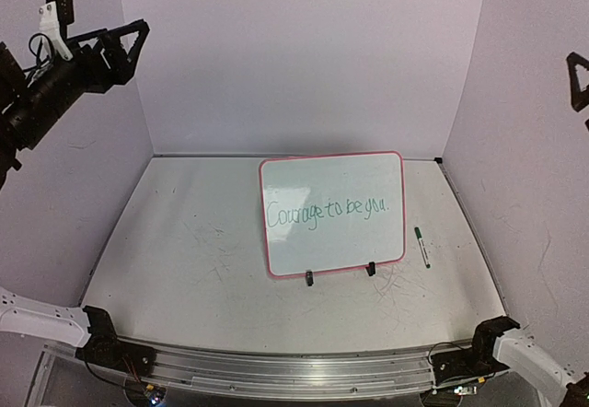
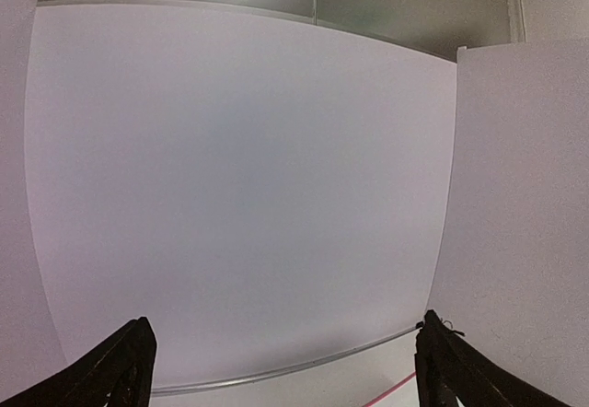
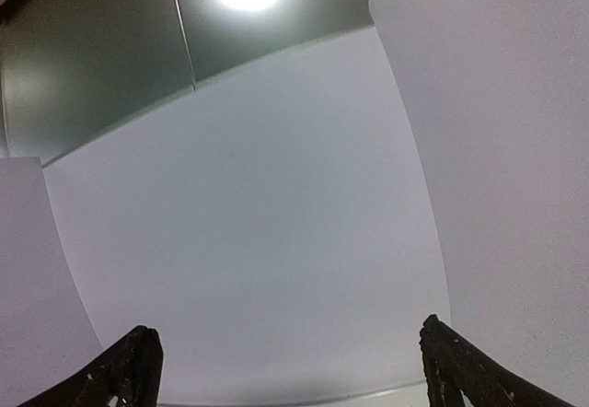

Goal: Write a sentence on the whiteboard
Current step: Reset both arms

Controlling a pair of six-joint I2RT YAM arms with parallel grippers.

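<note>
The whiteboard, pink-framed with two black clips at its lower edge, stands on the table at centre right. The sentence runs across it in thin green handwriting: "Courage to be you." My left gripper is raised high at the far left, well away from the board. In the left wrist view it is open and empty, with a sliver of the board's pink frame below. My right gripper shows only partly at the right edge, also raised. In its wrist view it is open with nothing between the fingers.
A green-capped marker lies on the scratched white tabletop just right of the board. Pale walls enclose the table at the back and both sides. The arm bases sit at the near corners.
</note>
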